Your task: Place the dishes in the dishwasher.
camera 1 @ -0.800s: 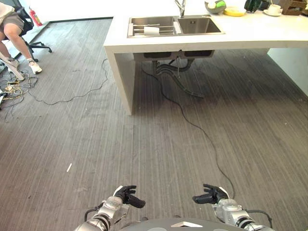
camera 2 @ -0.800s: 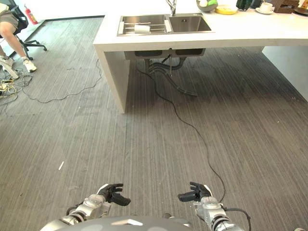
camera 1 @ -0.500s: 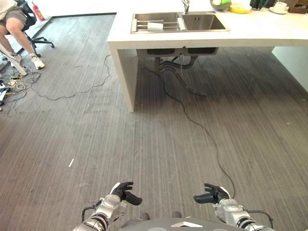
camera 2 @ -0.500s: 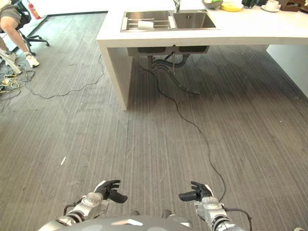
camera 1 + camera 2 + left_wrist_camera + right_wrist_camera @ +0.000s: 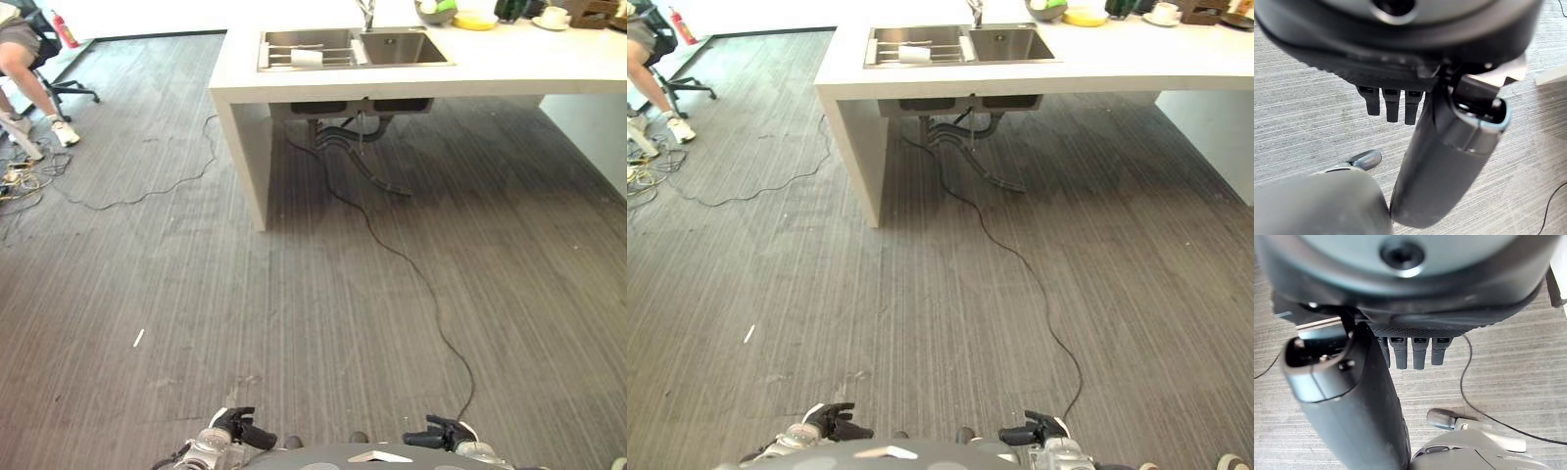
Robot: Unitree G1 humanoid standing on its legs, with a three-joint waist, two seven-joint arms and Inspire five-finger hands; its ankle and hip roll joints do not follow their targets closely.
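Note:
The dishes stand far ahead on a white counter [image 5: 509,70]. A white cup [image 5: 308,58] lies on the rack in the left basin of the steel sink [image 5: 404,47]. To the right of the tap are a grey bowl holding something green [image 5: 437,10], a yellow plate [image 5: 477,21] and a white cup on a saucer [image 5: 554,17]. My left hand [image 5: 236,429] and right hand [image 5: 438,434] hang low over the floor at the near edge, a long way from the counter. Both have relaxed fingers [image 5: 1390,104] and hold nothing.
Grey striped carpet stretches between me and the counter. Drain pipes [image 5: 358,147] hang under the sink. A person [image 5: 18,49] sits on an office chair at the far left, with loose cables [image 5: 147,196] nearby and a red extinguisher [image 5: 66,29] behind. A small white scrap [image 5: 139,338] lies on the floor.
Both hands have sunk toward the bottom edge of the eye views and show less. The whole picture has shifted a little, so the camera moved; the dishes stay put.

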